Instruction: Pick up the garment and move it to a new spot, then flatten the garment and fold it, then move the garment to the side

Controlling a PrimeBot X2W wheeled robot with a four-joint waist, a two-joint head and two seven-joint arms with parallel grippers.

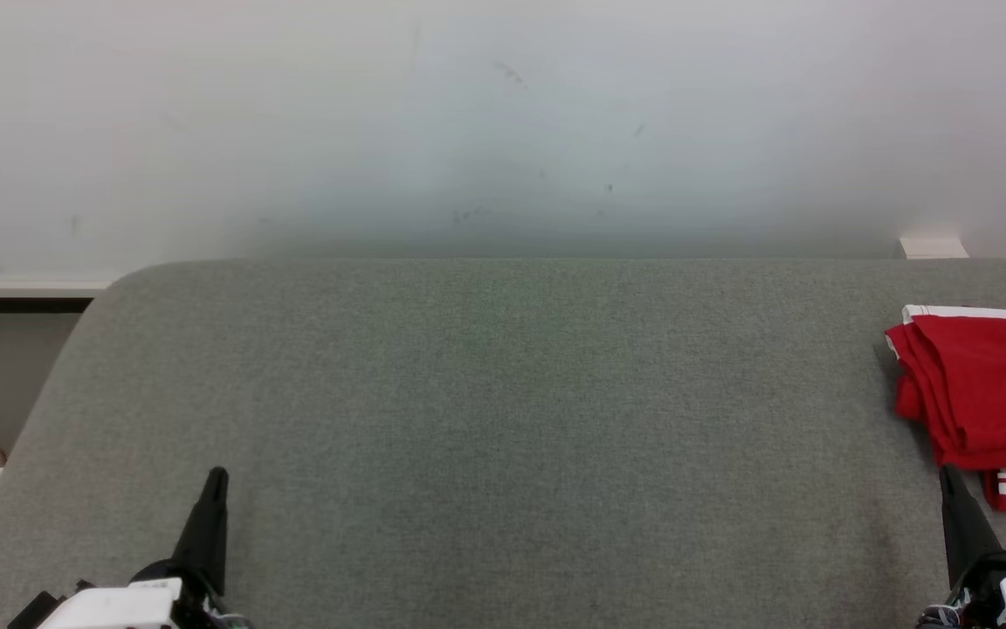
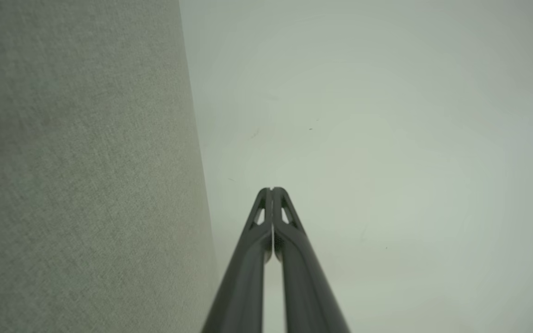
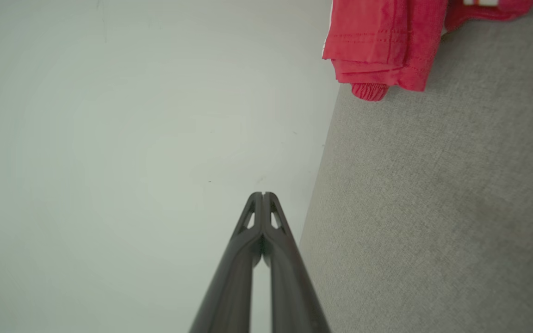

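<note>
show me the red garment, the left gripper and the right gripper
red garment [image 1: 988,384], head view, middle of the folded red cloth
left gripper [image 2: 271,190], left wrist view, tips of its shut fingers
right gripper [image 3: 263,195], right wrist view, tips of its shut fingers

Grey fabric-covered surface [image 1: 503,419] with rounded corner, scuffed pale wall [image 1: 503,131] behind, small white block [image 1: 933,248] against it

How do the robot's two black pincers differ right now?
Position: the left gripper is at the lower left, the right gripper at the lower right. Surroundings: the left gripper has bare grey fabric surface around it, while the right gripper's tip is close beside the red garment. Both are shut, empty and pointing toward the wall.
</note>
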